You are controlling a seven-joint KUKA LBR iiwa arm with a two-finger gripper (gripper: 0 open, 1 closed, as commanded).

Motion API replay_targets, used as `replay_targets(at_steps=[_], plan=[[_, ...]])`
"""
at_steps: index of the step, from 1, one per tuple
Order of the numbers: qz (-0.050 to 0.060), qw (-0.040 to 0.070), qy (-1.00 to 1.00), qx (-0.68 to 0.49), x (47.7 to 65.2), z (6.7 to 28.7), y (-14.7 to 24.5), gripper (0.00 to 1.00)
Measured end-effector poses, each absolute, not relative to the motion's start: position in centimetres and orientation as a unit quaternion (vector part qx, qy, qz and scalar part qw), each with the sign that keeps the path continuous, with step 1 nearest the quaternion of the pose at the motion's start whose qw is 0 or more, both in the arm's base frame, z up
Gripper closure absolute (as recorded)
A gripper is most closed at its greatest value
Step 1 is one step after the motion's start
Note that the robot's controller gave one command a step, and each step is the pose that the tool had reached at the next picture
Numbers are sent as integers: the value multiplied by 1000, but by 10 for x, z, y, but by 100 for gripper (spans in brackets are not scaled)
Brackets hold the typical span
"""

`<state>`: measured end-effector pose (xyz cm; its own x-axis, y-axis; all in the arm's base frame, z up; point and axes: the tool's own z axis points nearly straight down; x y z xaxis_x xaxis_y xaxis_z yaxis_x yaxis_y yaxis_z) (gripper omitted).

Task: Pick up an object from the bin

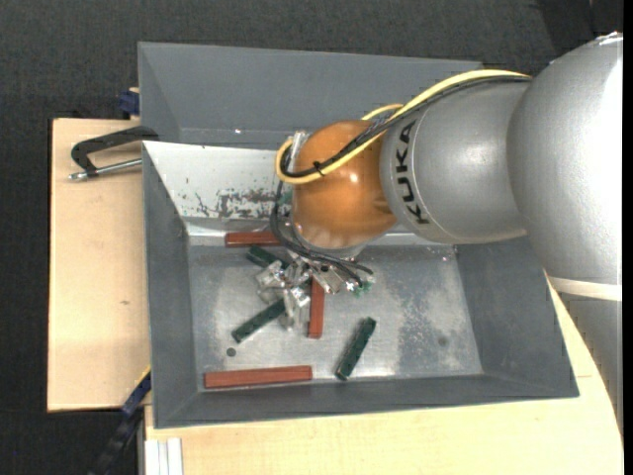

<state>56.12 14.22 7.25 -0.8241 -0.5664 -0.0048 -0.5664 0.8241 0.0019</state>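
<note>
Red-brown short bar [316, 317] just beside jaws, dark green bar [256, 321] left

One overhead cam

We look down on the grey metal bin [168, 295] from above, tilted a bit to one side. Pretty close too: bin takes most of our view, silver robot arm [475, 166] reaches in from our right.

In the bin [166, 305] you see a long red-brown bar [257, 375] lying flat along the front wall. Just to its right, not touching, a dark green stick [355, 347] lies tilted. A second red-brown bar [249, 237] rests against the back wall.
</note>
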Motion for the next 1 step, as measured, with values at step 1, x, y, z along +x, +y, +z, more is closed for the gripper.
replay_targets(at_steps=[1], plan=[[1,2,953,-302,573,279,151,100]])
